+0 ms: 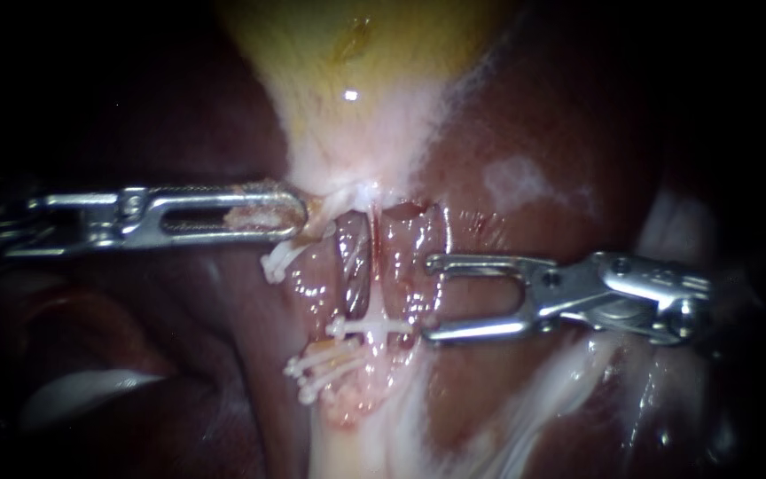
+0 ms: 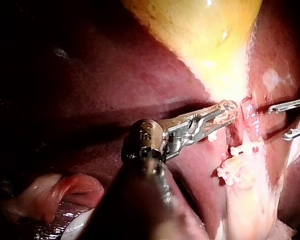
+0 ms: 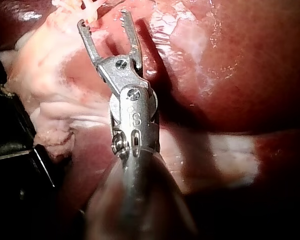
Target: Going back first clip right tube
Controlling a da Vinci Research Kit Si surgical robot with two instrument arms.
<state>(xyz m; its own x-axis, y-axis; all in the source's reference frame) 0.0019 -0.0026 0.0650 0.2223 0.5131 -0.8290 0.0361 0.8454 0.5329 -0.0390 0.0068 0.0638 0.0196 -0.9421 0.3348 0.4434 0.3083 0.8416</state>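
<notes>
At frame centre the right instrument (image 1: 429, 298) holds its empty jaws apart just right of the white clip (image 1: 370, 328) on the right tube (image 1: 372, 266), while the left instrument (image 1: 299, 217), centre-left, clamps the neck of the gallbladder (image 1: 356, 133).
</notes>
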